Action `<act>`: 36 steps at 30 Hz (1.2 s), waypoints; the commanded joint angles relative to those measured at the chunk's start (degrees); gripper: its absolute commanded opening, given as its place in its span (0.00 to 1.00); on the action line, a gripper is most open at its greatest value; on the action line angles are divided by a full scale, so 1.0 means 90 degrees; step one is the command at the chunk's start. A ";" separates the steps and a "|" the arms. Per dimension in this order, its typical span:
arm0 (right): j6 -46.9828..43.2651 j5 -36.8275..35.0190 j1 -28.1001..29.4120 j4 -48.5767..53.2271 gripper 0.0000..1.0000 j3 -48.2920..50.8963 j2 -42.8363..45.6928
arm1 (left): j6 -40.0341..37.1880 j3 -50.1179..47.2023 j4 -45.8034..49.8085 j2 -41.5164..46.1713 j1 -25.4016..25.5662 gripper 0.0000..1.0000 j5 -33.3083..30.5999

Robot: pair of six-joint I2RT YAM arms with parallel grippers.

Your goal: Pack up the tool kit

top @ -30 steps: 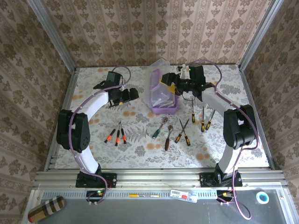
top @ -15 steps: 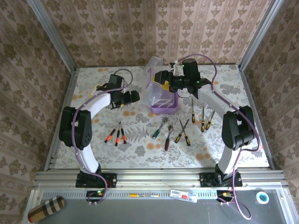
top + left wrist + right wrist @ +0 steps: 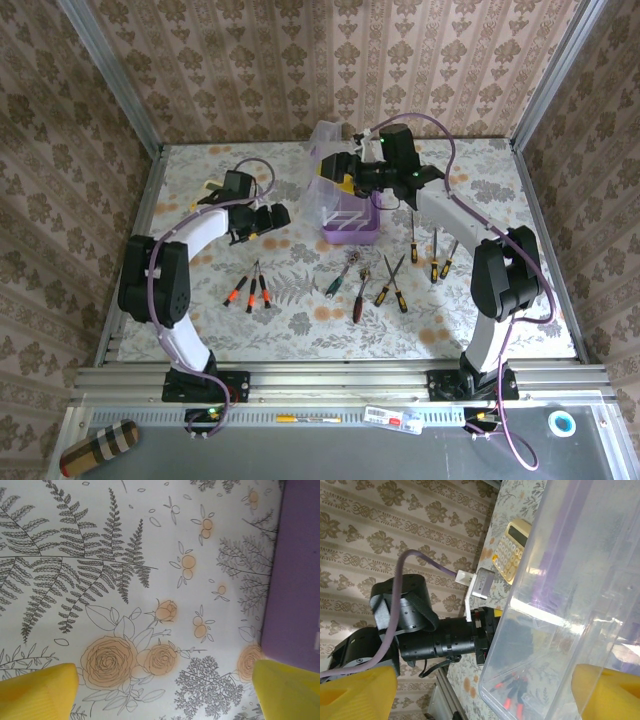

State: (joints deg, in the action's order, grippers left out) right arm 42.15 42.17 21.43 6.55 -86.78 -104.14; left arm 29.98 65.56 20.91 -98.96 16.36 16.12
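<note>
The purple case (image 3: pixel 350 228) stands at the table's far middle with its clear lid (image 3: pixel 327 140) raised. My right gripper (image 3: pixel 338 172) is open at the lid; in the right wrist view the clear lid (image 3: pixel 565 605) passes between the yellow fingers (image 3: pixel 355 695) without being clamped. My left gripper (image 3: pixel 275 216) is open just left of the case, low over the cloth, with the purple case (image 3: pixel 295 570) wall at its right finger. Three orange-handled screwdrivers (image 3: pixel 250 292), metal wrenches (image 3: pixel 352 280) and yellow-and-black screwdrivers (image 3: pixel 432 252) lie loose in front of the case.
A yellow calculator (image 3: pixel 517 550) lies on the flowered cloth beyond the left arm (image 3: pixel 430 635). Metal rails edge the table (image 3: pixel 150 200) on both sides. More yellow-handled screwdrivers (image 3: pixel 392 285) lie near the wrenches.
My right gripper has moved left onto the raised lid, which now stands a little further left. The left gripper has shifted slightly toward me beside the case.
</note>
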 commanded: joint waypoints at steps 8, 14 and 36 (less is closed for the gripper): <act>-0.0055 -0.0095 0.0119 0.0038 0.91 -0.0245 -0.0060 | -0.0528 0.0125 0.0412 0.0923 0.0057 0.95 -0.0419; 0.0024 -0.0227 0.0112 0.0016 0.92 -0.0203 -0.0050 | -0.0827 0.0536 0.0830 0.1449 0.0538 0.96 -0.1055; 0.1920 -0.0079 -0.0135 -0.1681 0.93 0.0124 -0.0290 | -0.2847 -0.1772 -0.3176 0.2533 0.3595 1.00 -0.4718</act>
State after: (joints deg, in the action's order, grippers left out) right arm 54.33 40.16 20.69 -2.31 -85.84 -105.82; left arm 9.91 49.91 4.82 -75.13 49.04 -20.73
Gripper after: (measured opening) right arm 0.931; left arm 0.999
